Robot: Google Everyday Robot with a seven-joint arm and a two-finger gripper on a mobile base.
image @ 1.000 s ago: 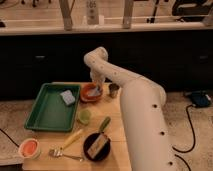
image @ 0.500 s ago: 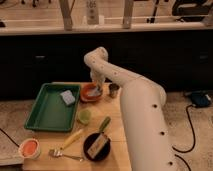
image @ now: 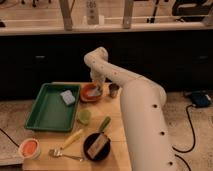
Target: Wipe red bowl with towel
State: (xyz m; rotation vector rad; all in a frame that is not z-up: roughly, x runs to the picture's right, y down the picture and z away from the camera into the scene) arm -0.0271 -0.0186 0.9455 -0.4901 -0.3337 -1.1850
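Observation:
The red bowl [image: 89,93] sits on the wooden table at the back, just right of the green tray. My white arm reaches over from the right and bends down into it. My gripper [image: 96,88] is low over the bowl's right half, on a small grey-white towel [image: 96,91] that rests inside the bowl. The arm's wrist hides the back rim of the bowl.
A green tray [image: 46,111] holds a blue sponge [image: 67,97]. A metal cup [image: 114,90] stands right of the bowl. A green cup [image: 84,116], a black pan with a brush [image: 96,145], a yellow-handled fork [image: 67,144] and an orange-filled dish [image: 30,148] lie nearer the front.

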